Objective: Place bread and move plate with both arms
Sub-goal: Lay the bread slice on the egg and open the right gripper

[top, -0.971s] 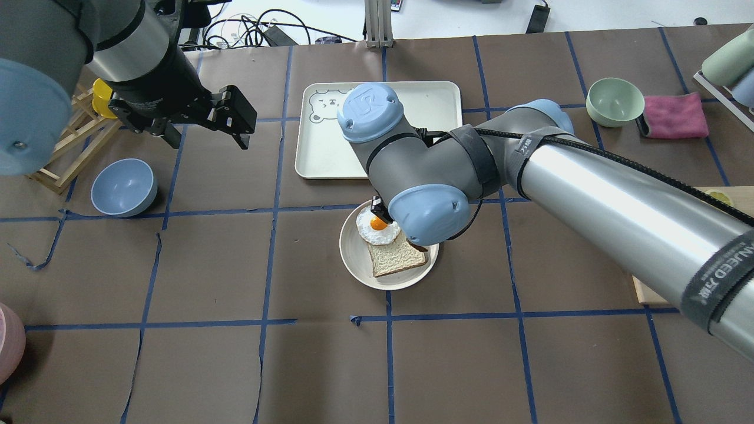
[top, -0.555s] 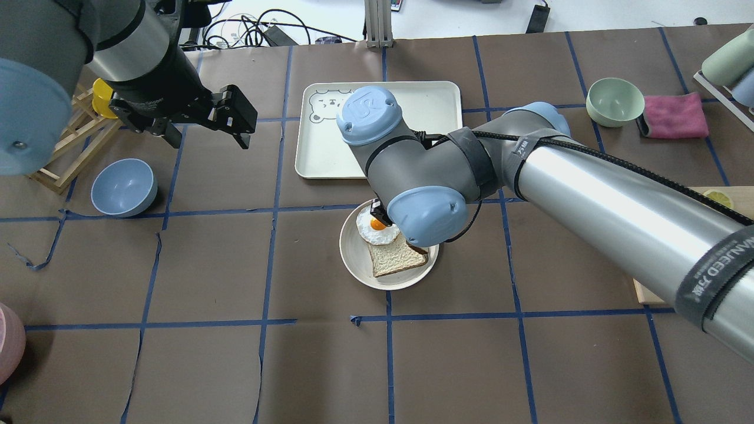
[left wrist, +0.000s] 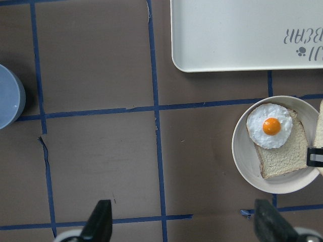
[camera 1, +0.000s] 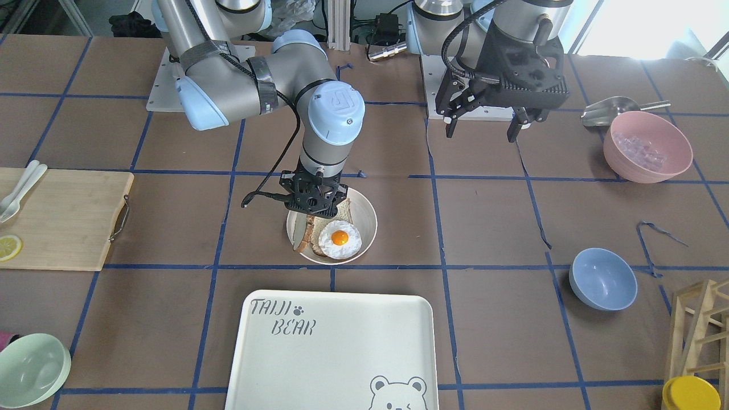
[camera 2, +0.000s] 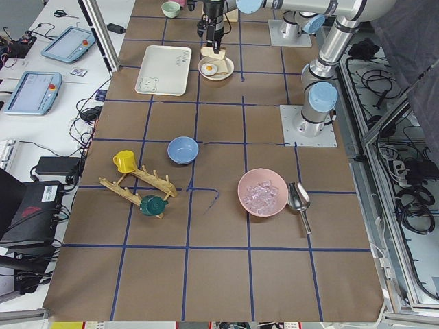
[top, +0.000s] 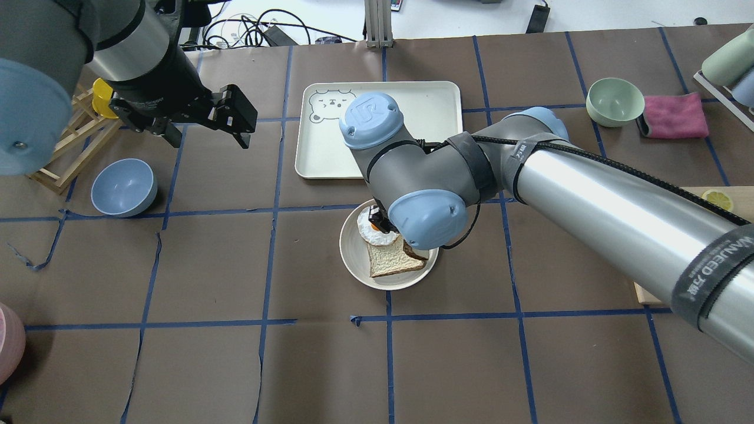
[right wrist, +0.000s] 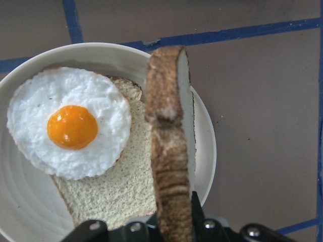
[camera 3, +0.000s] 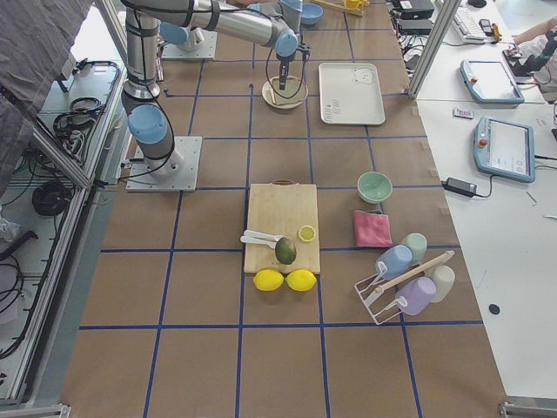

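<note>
My right gripper (camera 1: 305,218) is shut on the bread (right wrist: 171,151), a thick pale slice with brown crust. It holds the slice on edge just above the right rim of the round cream plate (top: 353,259). In the front view the bread (camera 1: 300,233) hangs at the plate's (camera 1: 367,219) left edge. On the plate lies a thinner tan slice (top: 392,259) with a fried egg (top: 377,232) on it. My left gripper (top: 209,141) is open and empty, held high and far left of the plate. Its wrist view shows the plate (left wrist: 242,161) at the right.
The "TAIJI BEAR" tray (top: 412,100) lies just beyond the plate. A blue bowl (top: 123,187) and a wooden rack (top: 65,153) are at the left. A green bowl (top: 615,101) and pink cloth (top: 674,115) are at the far right. A cutting board (camera 1: 62,216) lies near the right arm's side.
The right arm's wrist has shifted slightly over the plate with the bread still in its grip. The left arm and the plate have not moved.
</note>
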